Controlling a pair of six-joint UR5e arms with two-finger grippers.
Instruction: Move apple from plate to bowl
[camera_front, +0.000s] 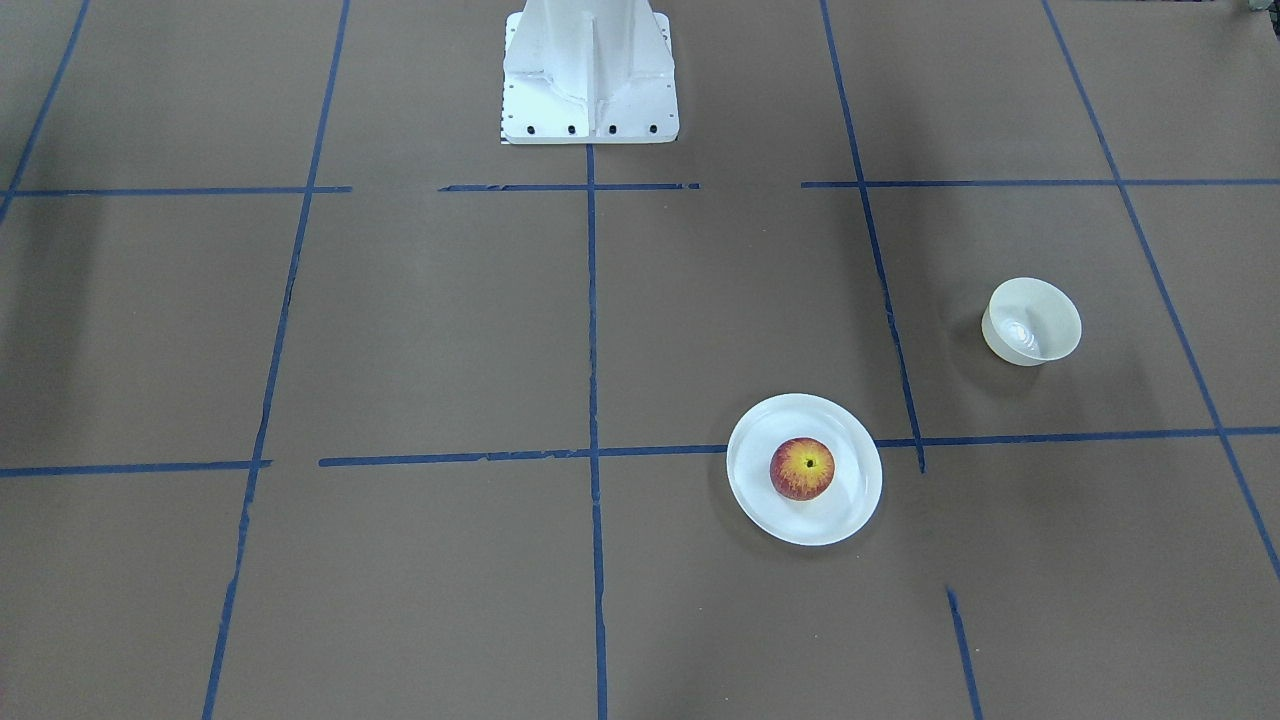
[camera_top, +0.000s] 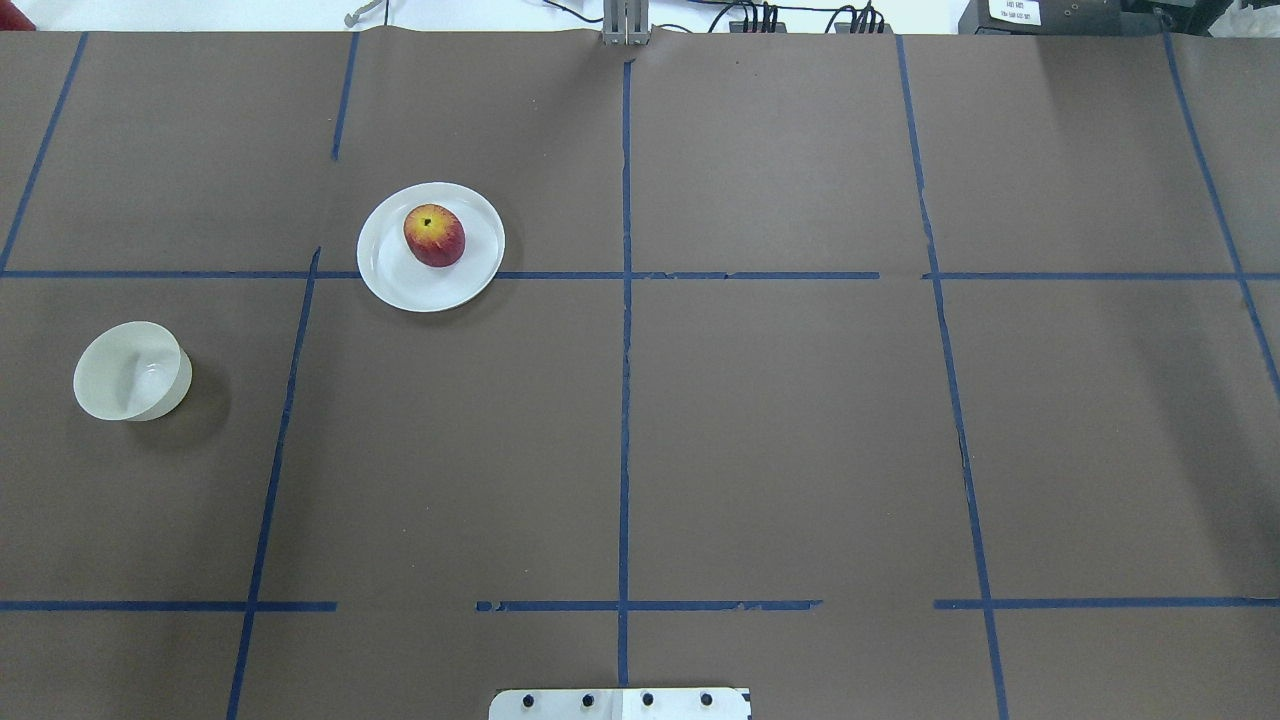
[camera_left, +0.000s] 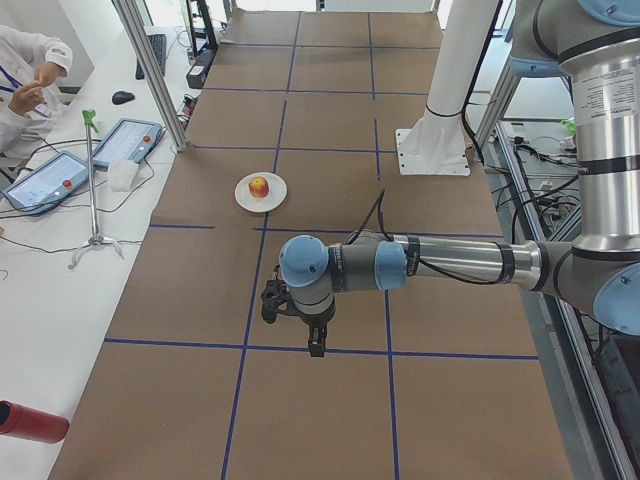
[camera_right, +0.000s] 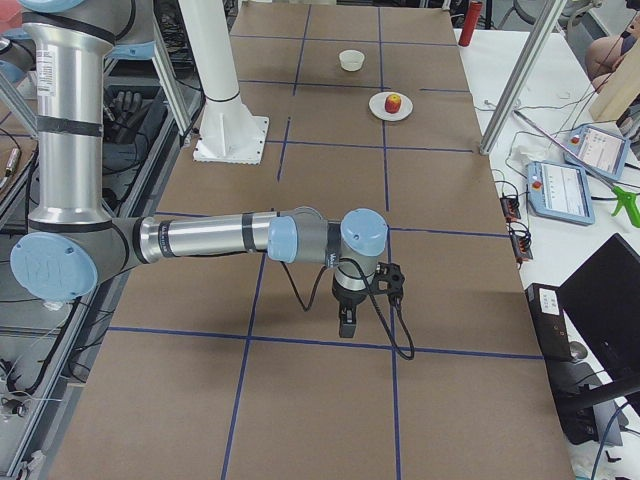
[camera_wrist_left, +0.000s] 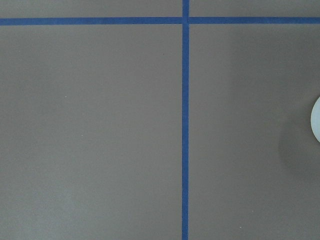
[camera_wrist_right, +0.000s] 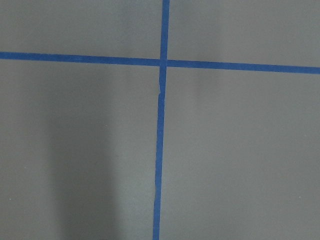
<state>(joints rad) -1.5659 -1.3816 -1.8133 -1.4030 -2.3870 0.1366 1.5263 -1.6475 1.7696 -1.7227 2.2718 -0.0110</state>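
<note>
The red and yellow apple (camera_top: 434, 235) sits stem-up on the flat white plate (camera_top: 395, 280), on the far left part of the table. It also shows in the front view (camera_front: 801, 468). The cream bowl (camera_top: 131, 371) stands empty, left of the plate and nearer to me. My left gripper (camera_left: 316, 345) hangs high over the table and shows only in the left side view, so I cannot tell whether it is open. My right gripper (camera_right: 345, 325) shows only in the right side view, far from the plate (camera_right: 391, 108), and I cannot tell its state either.
Brown paper with blue tape lines (camera_top: 624, 400) covers the table. The white robot base (camera_front: 590, 75) stands at the table's near middle. Operator tablets (camera_left: 60, 170) and a stand (camera_left: 92, 190) lie on a side table. A white curved edge (camera_wrist_left: 316, 120) shows at the right of the left wrist view.
</note>
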